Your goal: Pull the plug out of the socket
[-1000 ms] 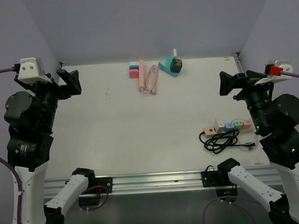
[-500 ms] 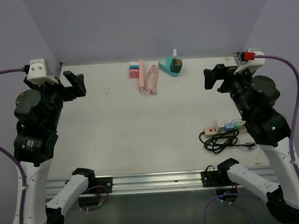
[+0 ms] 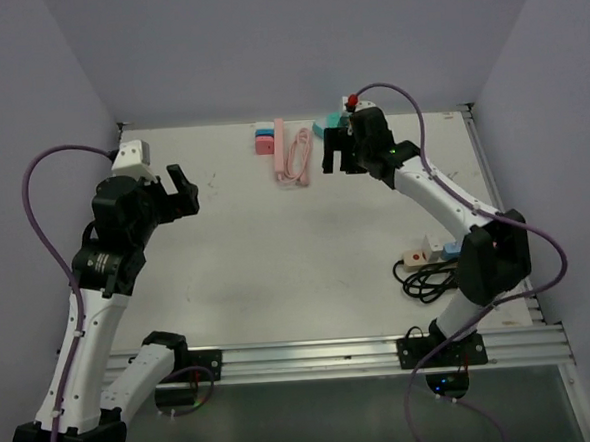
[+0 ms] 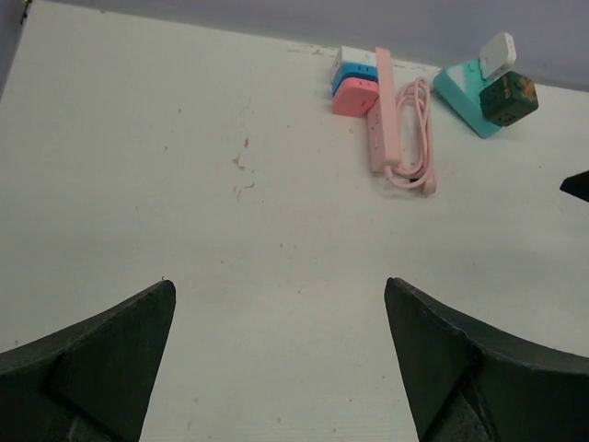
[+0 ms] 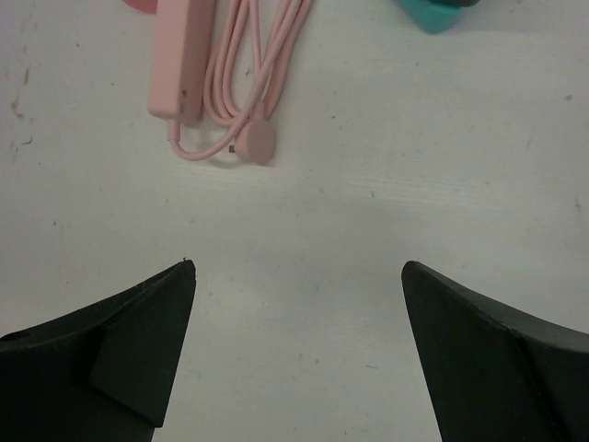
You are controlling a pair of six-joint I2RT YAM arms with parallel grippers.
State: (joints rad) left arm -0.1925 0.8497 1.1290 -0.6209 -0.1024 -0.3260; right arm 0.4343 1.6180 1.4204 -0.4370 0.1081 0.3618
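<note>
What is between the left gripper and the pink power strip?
Only bare table lies between the left gripper and the pink power strip, as the left wrist view shows.

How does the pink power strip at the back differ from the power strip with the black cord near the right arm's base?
The pink power strip runs front to back; the pale power strip runs side to side. The pink cord matches its strip; the black cord does not match the pale one. The pale strip carries coloured plugs; the pink strip's top looks bare. Both lie flat with cords bundled beside them.
</note>
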